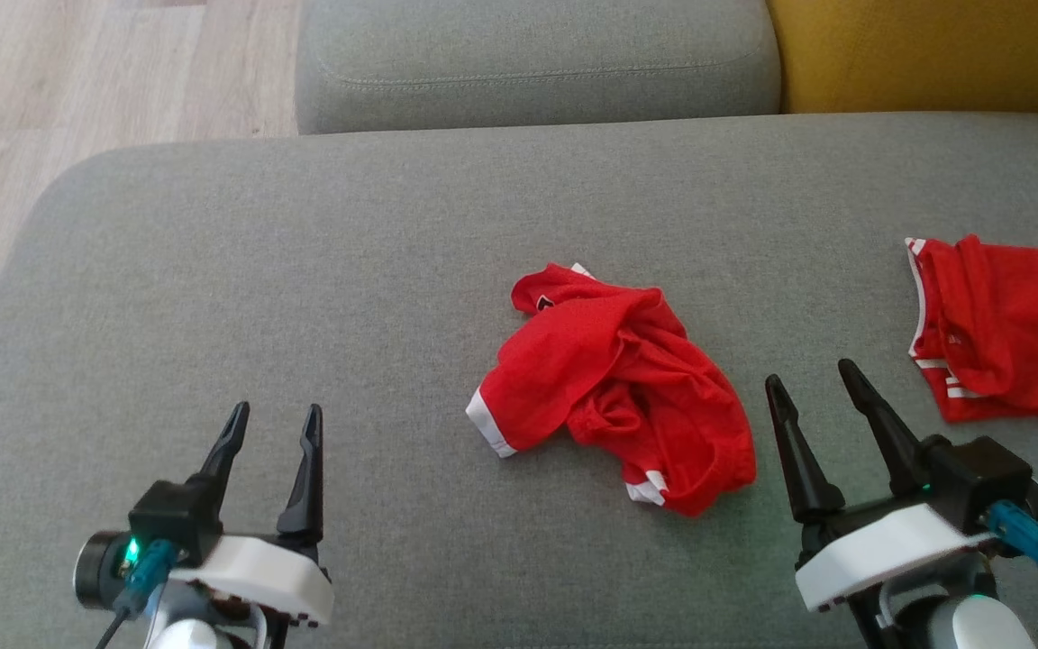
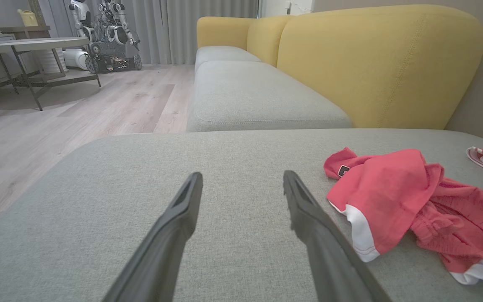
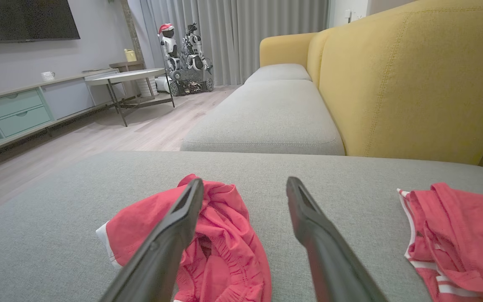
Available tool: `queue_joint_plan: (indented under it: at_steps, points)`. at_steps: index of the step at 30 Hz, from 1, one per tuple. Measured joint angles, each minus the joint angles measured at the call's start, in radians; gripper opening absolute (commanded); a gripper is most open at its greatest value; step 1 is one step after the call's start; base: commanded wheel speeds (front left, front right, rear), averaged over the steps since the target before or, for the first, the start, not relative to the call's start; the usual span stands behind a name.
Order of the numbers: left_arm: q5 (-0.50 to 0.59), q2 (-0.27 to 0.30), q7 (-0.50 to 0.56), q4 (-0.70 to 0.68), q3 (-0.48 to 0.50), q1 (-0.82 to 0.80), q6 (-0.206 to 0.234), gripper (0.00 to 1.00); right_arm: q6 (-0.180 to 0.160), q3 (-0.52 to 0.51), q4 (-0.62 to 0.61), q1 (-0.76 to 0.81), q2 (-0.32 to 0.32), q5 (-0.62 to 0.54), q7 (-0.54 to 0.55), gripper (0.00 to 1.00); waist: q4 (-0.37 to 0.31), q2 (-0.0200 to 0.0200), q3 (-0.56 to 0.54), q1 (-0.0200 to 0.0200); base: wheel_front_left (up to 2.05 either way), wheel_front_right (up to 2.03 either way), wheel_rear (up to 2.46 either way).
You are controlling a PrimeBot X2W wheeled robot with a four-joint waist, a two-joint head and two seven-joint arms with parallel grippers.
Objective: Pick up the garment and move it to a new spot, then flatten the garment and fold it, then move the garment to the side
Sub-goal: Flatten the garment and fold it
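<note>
A crumpled red garment [image 1: 614, 379] with white hems lies in a heap at the middle of the grey seat cushion [image 1: 303, 270]. It also lies to the right in the left wrist view [image 2: 392, 193] and behind the left finger in the right wrist view [image 3: 220, 251]. My left gripper [image 1: 274, 413] [image 2: 242, 175] hovers open over bare cushion, well to the left of the heap. My right gripper [image 1: 810, 374] [image 3: 245, 181] stands open just right of the heap, nothing between its fingers. A second red garment [image 1: 1015, 324] [image 3: 459, 235] with white stripes lies at the cushion's right edge.
Behind the seat lies another grey cushion [image 1: 528, 63], with a yellow backrest [image 1: 933, 54] to the right. Wood floor [image 1: 77, 90] runs along the cushion's left edge. Far across the room stand a table [image 2: 27, 44] and another robot [image 2: 103, 37].
</note>
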Motion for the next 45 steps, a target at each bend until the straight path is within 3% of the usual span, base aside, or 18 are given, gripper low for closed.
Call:
queue_joint_plan:
  at_steps: [13,20,25,30,37,45]
  points:
    - [-0.004,0.0,0.0,0.0,-0.016,-0.001,0.001,1.0,0.0,0.012,0.02,-0.003,0.003,0.0,0.004,1.0,0.002,0.0,0.017,0.0,0.0,0.0,0.0]
    - [-0.004,0.0,0.0,0.0,-0.025,-0.026,-0.001,1.0,0.0,0.191,0.102,-0.068,-0.025,0.007,0.029,1.0,0.018,0.0,0.047,0.0,0.0,0.0,0.0]
    - [-0.004,-0.006,-0.002,0.006,-0.048,-0.088,-0.019,1.0,0.0,0.339,0.219,-0.21,-0.047,0.022,0.019,1.0,0.057,0.0,0.079,0.0,0.0,0.0,0.0]
    - [0.002,-0.028,-0.011,0.033,-0.058,-0.133,-0.036,1.0,0.0,0.483,0.417,-0.349,-0.057,0.034,0.0,1.0,0.122,0.0,0.122,0.0,0.0,0.0,0.0]
    - [0.005,-0.047,-0.019,0.06,-0.06,-0.158,-0.041,1.0,0.0,0.556,0.648,-0.472,-0.06,0.025,0.002,1.0,0.184,0.0,0.168,0.0,0.0,0.0,0.0]
    - [0.006,-0.066,-0.02,0.076,-0.057,-0.165,-0.055,1.0,0.0,0.598,0.814,-0.565,-0.022,0.065,-0.02,1.0,0.191,0.0,0.184,0.0,0.0,0.0,0.0]
